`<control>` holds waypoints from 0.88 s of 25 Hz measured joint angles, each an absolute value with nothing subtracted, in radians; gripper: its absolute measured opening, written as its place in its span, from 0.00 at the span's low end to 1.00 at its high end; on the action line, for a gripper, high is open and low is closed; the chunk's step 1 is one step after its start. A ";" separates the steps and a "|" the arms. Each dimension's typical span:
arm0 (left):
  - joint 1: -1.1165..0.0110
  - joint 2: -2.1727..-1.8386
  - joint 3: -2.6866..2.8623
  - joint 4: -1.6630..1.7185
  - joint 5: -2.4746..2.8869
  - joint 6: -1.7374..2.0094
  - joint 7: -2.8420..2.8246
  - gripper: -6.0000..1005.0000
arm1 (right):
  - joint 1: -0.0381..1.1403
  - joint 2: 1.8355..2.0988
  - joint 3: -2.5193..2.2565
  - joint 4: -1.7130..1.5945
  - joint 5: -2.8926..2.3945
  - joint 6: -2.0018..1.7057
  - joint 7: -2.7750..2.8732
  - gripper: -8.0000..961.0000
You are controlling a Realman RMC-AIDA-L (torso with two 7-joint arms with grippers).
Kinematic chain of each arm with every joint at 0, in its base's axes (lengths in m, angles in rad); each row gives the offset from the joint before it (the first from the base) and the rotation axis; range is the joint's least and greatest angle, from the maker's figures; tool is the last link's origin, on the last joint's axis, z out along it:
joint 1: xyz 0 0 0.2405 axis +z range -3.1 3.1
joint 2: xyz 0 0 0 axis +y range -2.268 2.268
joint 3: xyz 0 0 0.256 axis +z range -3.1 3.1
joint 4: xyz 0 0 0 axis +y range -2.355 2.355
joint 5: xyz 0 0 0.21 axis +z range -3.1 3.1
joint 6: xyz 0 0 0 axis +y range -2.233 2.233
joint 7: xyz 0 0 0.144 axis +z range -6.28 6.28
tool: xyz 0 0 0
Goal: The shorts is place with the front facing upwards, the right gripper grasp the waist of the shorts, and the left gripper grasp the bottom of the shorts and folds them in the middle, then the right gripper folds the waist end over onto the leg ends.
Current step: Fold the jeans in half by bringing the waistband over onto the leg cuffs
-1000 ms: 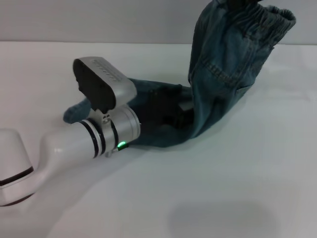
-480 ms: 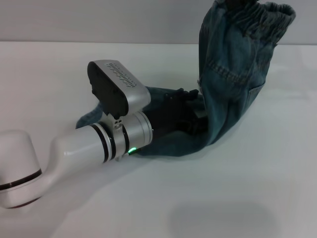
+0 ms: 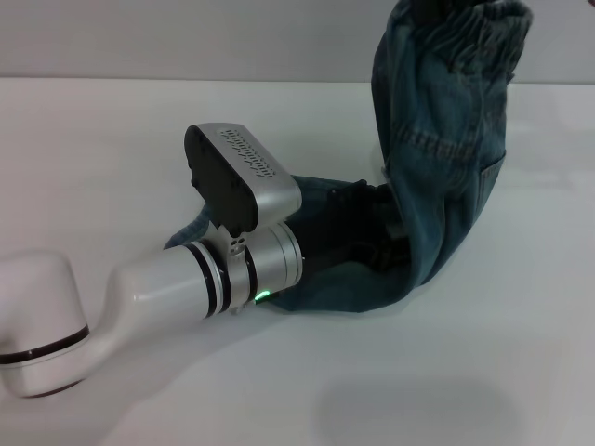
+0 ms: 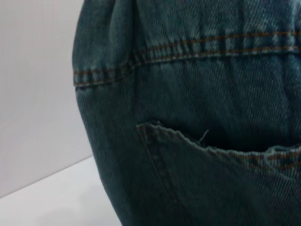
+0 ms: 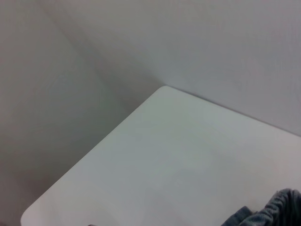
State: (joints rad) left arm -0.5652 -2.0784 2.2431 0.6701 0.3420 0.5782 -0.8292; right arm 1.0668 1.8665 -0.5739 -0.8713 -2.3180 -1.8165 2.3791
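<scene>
1. nearest to me, my left arm reaches in low over the table [image 3: 521, 362] from the near left. across the last second its wrist has travelled to the right and nearer, and the lower part of the shorts [image 3: 446, 177] has been dragged along with it.
2. the left gripper [image 3: 367, 232] is buried in the dark fold of denim just past the wrist. i cannot tell whether its fingers are clamped on the cloth; the cloth follows the arm.
3. my left wrist view is filled by denim close up: a pocket edge [image 4: 207, 146] and a double line of orange stitching [image 4: 188, 47], with bare table beside them.
4. beyond that, the shorts rise off the table as a hanging column. their low end lies on the surface around my left wrist and the waist [image 3: 465, 23] is held high at the far right.
5. the column now hangs narrower and more upright than a second ago.
6. the right gripper is out of frame above the waist. my right wrist view shows only the table corner and a scrap of gathered band [image 5: 275, 209].
7. reading: the lengthwise fold is in progress, not laid flat. the waist-over-hems fold remains undone.
</scene>
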 joint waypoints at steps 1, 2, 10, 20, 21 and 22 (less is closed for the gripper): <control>-0.565 -2.078 2.243 0.670 0.342 0.578 -0.828 0.76 | 1.069 1.866 -0.574 -0.863 -2.318 -1.816 2.379 0.05; -0.564 -2.078 2.243 0.669 0.342 0.577 -0.826 0.76 | 1.071 1.865 -0.575 -0.852 -2.318 -1.816 2.379 0.05; -0.545 -2.063 2.117 0.615 0.355 0.565 -0.808 0.76 | 1.073 1.860 -0.586 -0.822 -2.315 -1.812 2.371 0.05; -0.535 -2.060 1.947 0.569 0.357 0.544 -0.691 0.76 | 1.083 1.870 -0.590 -0.773 -2.313 -1.808 2.349 0.05; -0.531 -2.061 1.912 0.569 0.358 0.540 -0.672 0.76 | 1.086 1.871 -0.591 -0.764 -2.311 -1.806 2.343 0.05; -0.527 -2.062 1.868 0.570 0.358 0.535 -0.649 0.76 | 1.089 1.873 -0.592 -0.757 -2.306 -1.803 2.338 0.05</control>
